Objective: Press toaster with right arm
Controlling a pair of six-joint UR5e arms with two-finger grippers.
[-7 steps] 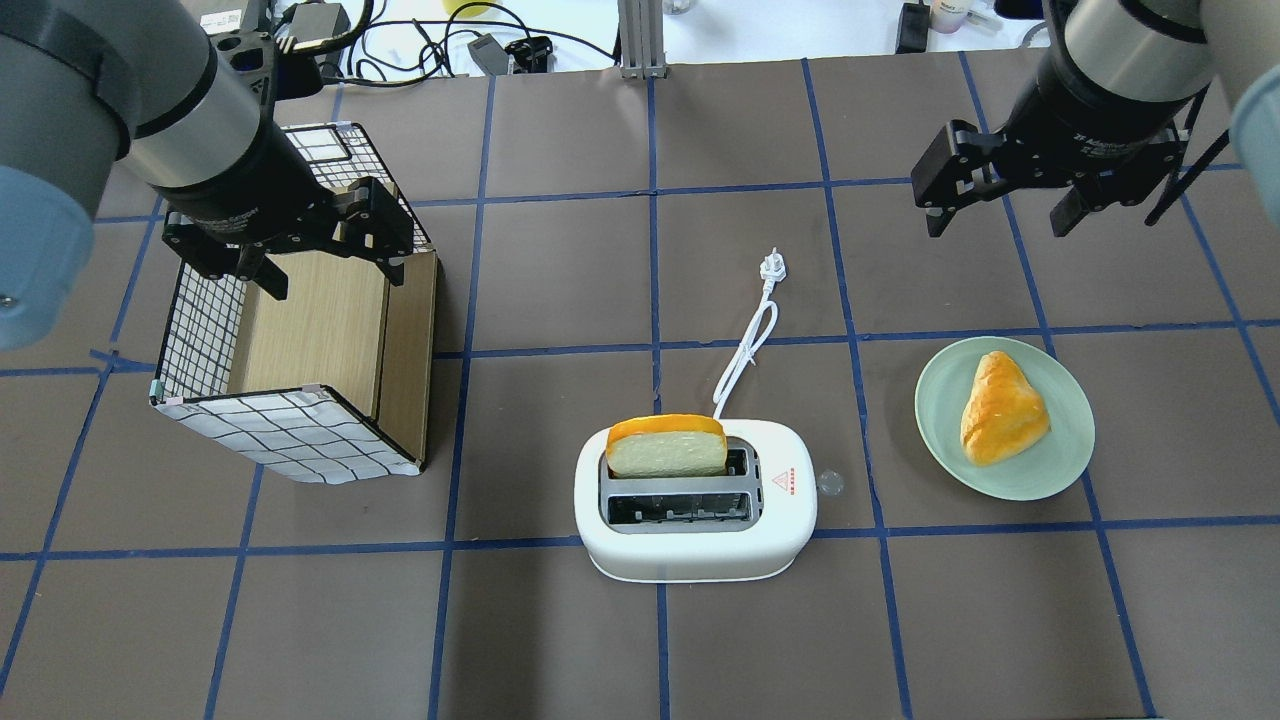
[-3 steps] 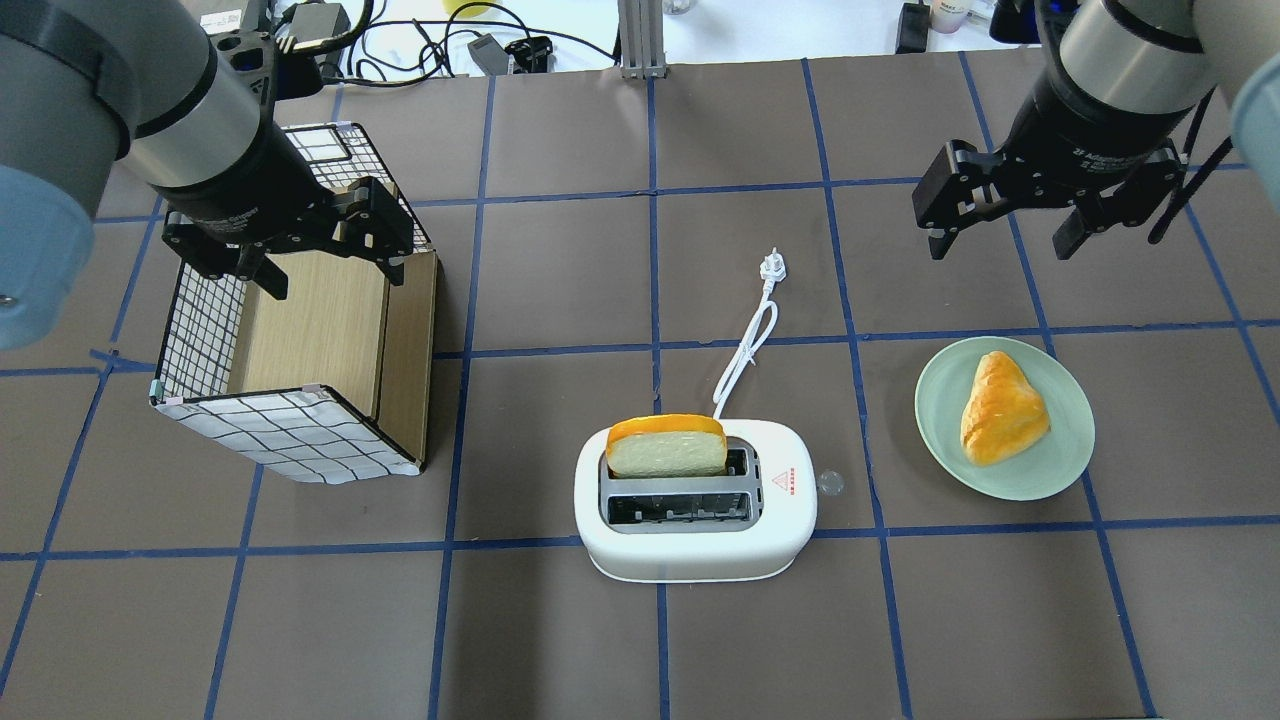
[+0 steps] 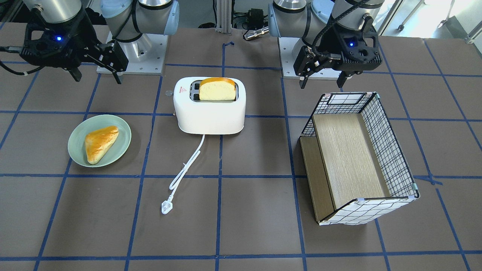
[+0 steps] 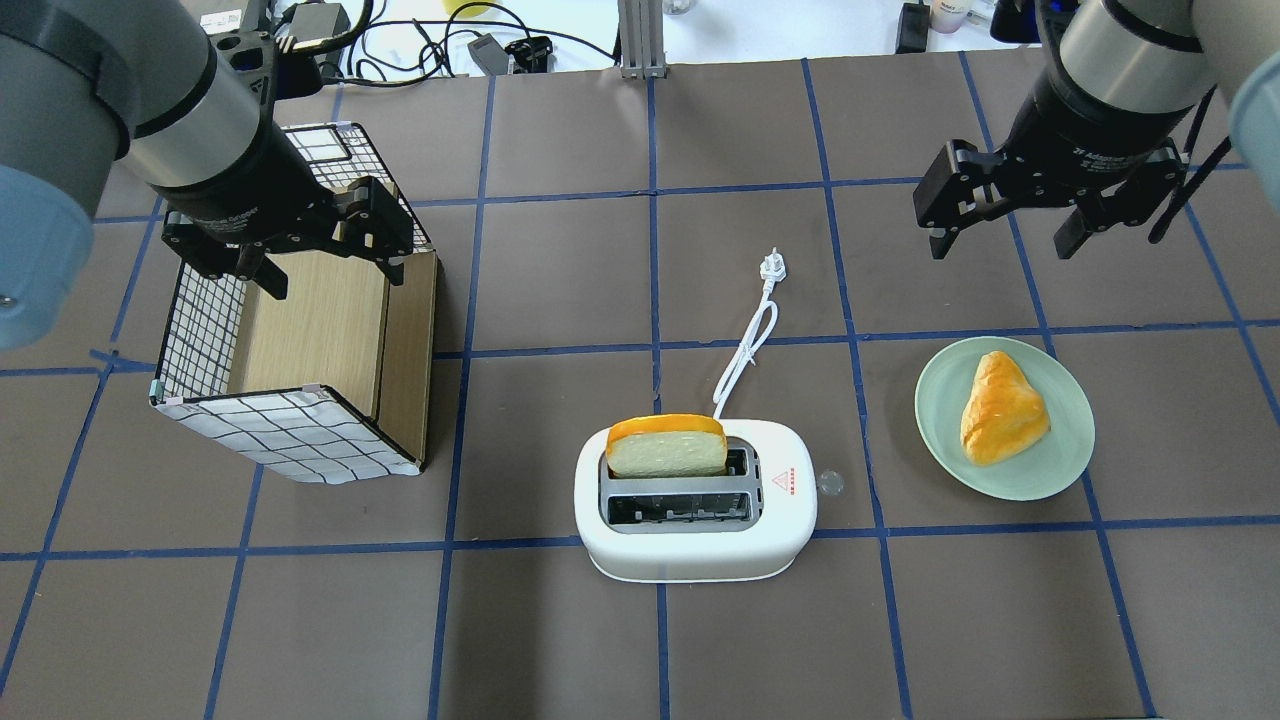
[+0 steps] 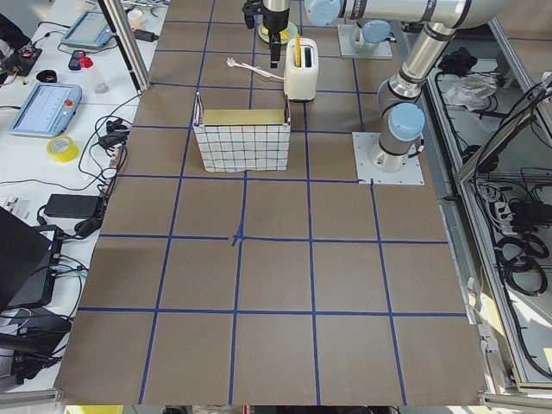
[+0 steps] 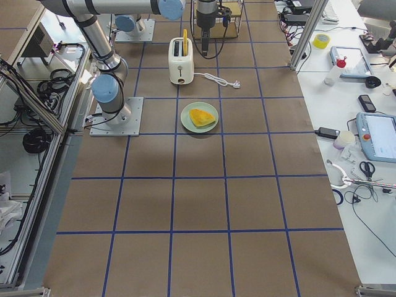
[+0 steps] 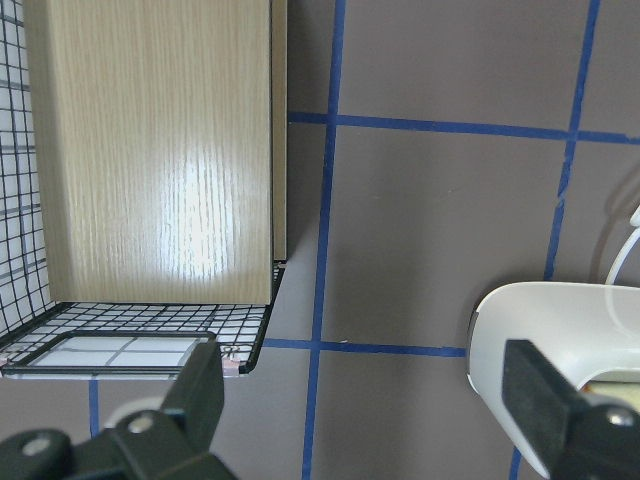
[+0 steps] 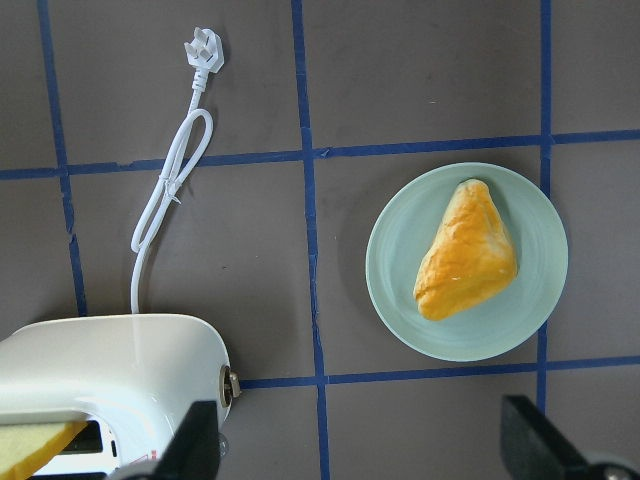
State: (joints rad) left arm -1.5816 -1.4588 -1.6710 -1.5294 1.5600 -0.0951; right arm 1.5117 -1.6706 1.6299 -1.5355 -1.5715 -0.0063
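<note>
The white two-slot toaster [image 4: 700,548] stands at the table's middle front, with a bread slice [image 4: 667,447] upright in its far slot. Its round lever knob [image 4: 829,483] sticks out of the right end and also shows in the right wrist view [image 8: 231,381]. The cord and plug [image 4: 772,266] trail away behind it. My right gripper [image 4: 1000,245] is open and empty, raised high just right of the toaster, between it and the plate. In the front-facing view it [image 3: 98,78] hangs at the upper left. My left gripper [image 4: 335,280] is open and empty high between the basket and the toaster.
A pale-green plate [image 4: 935,430] with a golden pastry [image 4: 1000,410] sits right of the toaster, beyond my right gripper. A wire-grid basket with a wooden floor [image 4: 300,430] lies on its side at the left. Blue tape lines cross the brown table.
My right gripper has shifted a little nearer, toward the plate, still open. The left arm, toaster and bread have not moved.
</note>
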